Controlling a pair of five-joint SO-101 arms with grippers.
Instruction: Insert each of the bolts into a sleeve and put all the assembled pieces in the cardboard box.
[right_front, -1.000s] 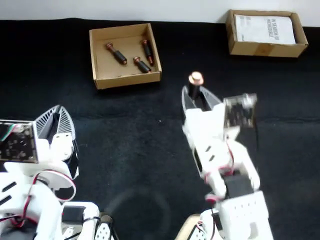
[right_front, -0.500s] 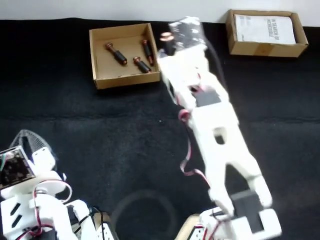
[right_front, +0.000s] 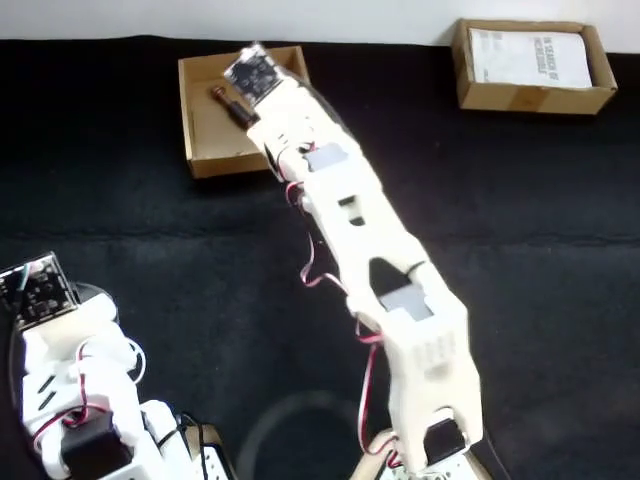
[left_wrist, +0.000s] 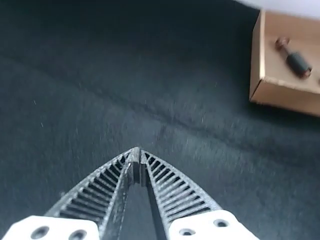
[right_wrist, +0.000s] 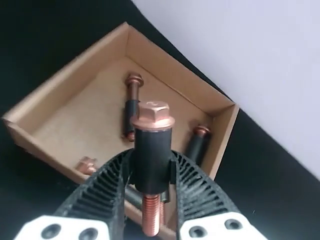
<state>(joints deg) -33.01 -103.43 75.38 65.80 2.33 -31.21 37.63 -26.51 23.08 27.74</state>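
High view: keep right gripper (right_wrist: 150, 157) clamped on sleeved bolt (right_wrist: 152, 120), lower into cardboard box (right_front: 225, 163), release toward bare seven o'clock corner.

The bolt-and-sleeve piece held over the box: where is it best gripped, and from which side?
On the sleeve, mid-length, with the fingers closing across it from both sides, as the right gripper does. It is the long, thick, straight-walled part. The head and thread sticking out at either end offer shorter holds and would likely slip.
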